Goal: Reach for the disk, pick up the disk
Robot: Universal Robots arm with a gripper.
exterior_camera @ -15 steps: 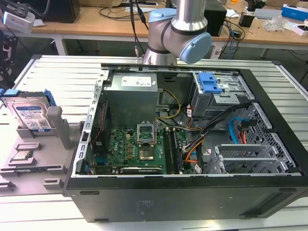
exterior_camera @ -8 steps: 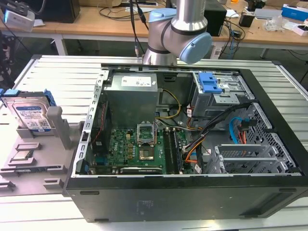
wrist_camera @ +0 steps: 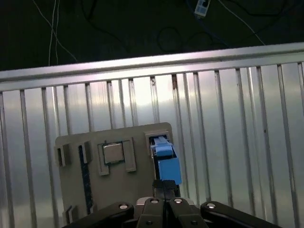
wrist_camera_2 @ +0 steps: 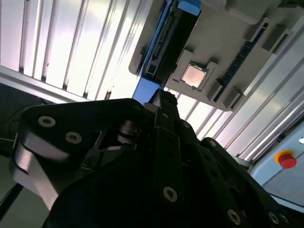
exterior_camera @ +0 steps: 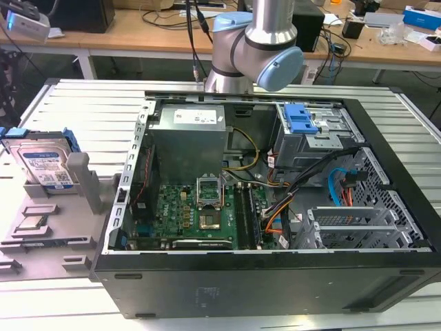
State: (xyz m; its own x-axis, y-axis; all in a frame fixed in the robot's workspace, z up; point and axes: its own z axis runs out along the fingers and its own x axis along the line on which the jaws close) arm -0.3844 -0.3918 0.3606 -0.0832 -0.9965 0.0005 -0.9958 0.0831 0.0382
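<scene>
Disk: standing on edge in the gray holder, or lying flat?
On edge. In the exterior view the disk stands in the gray holder, label facing sideways; the first wrist view shows its narrow blue edge.

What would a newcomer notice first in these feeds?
An open black computer case occupies the exterior view's middle, green motherboard exposed. On that view's left, the silver hard drive with blue rails stands upright in a grey plastic fixture, beside a small square silver chip. In the first wrist view the gripper, jaws shut, points toward the drive's blue edge.
</scene>
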